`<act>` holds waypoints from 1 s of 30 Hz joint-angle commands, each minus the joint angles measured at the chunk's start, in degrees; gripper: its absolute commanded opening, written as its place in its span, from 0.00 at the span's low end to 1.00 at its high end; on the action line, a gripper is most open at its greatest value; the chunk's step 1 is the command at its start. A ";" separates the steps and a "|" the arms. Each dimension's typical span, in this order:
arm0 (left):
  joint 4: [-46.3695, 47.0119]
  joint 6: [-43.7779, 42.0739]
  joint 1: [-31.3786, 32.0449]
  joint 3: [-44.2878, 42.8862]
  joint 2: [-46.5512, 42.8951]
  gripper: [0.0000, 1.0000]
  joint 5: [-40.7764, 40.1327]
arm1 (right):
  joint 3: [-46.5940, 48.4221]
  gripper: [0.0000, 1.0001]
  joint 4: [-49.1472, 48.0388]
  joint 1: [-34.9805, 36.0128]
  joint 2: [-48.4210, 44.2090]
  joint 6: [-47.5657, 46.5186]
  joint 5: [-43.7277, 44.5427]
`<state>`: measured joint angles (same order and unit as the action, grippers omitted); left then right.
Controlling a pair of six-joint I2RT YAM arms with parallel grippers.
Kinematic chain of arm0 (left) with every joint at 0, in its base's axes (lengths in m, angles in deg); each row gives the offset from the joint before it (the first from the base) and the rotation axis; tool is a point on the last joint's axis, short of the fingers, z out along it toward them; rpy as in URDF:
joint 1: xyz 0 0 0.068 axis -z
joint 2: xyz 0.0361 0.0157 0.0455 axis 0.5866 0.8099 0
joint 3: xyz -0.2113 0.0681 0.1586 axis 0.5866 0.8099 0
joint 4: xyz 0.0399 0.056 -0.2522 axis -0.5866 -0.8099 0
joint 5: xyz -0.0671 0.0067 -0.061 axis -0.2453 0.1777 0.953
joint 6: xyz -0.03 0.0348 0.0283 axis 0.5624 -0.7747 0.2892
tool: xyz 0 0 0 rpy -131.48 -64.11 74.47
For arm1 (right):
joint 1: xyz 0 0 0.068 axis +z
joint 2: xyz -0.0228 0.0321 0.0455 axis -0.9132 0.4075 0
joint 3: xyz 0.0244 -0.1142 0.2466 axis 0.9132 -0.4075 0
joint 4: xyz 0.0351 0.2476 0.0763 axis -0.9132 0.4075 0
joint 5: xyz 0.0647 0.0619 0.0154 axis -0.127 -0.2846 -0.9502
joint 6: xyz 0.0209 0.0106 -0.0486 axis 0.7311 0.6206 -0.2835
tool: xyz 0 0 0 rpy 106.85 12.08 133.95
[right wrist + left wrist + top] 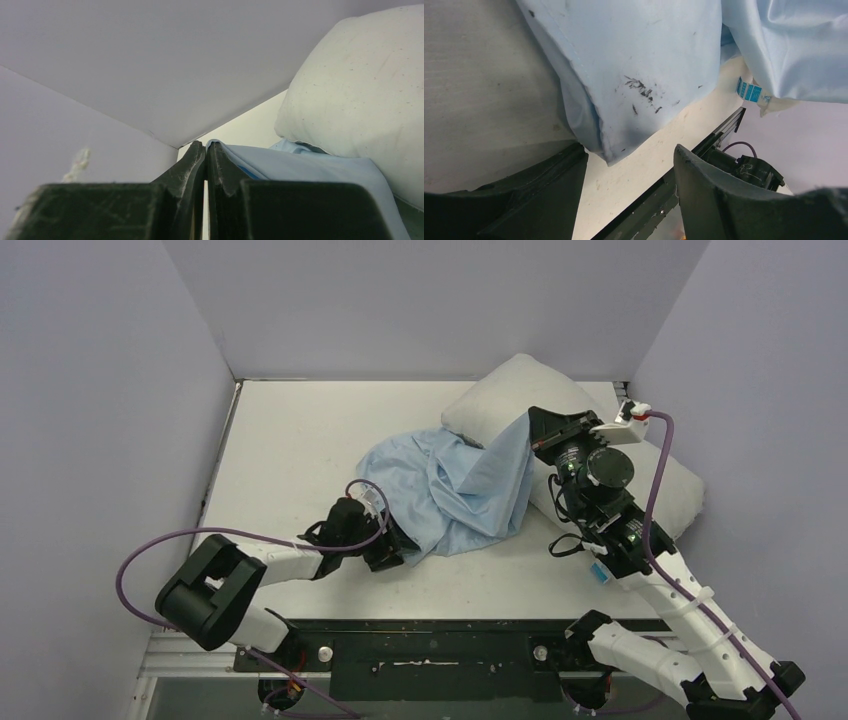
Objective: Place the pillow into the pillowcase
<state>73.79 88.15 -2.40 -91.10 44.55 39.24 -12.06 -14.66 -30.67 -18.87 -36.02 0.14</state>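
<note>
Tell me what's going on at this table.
Two robot arms are handling a light blue pillowcase beside an off-white pillow. The right gripper is shut on an edge of the pillowcase, holding it up against the pillow at the far right of the table. The left gripper is open, with a near corner of the pillowcase between its fingers. The pillow is not inside yet.

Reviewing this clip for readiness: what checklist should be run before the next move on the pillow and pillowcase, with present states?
1. The right gripper clamps the thin light blue fabric pillowcase: ok, jaws closed on its edge.
2. The left gripper grips the pillowcase: not ok; open, a corner just ahead of it.
3. Mouth of the pillowcase spread open: cannot tell.
4. The plump off-white stuffed pillow inside: not ok; mostly bare.
5. The pillow rests on the white table: ok.
</note>
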 commanded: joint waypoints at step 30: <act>-50.11 -32.33 -3.02 -55.54 -30.13 0.00 -39.98 | 16.73 0.00 -0.22 -0.31 -10.43 -21.45 22.97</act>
<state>31.30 61.96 -5.19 -138.86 17.66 10.50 -0.51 -10.66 -30.71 -25.18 -51.26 16.77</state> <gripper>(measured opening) 0.010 0.034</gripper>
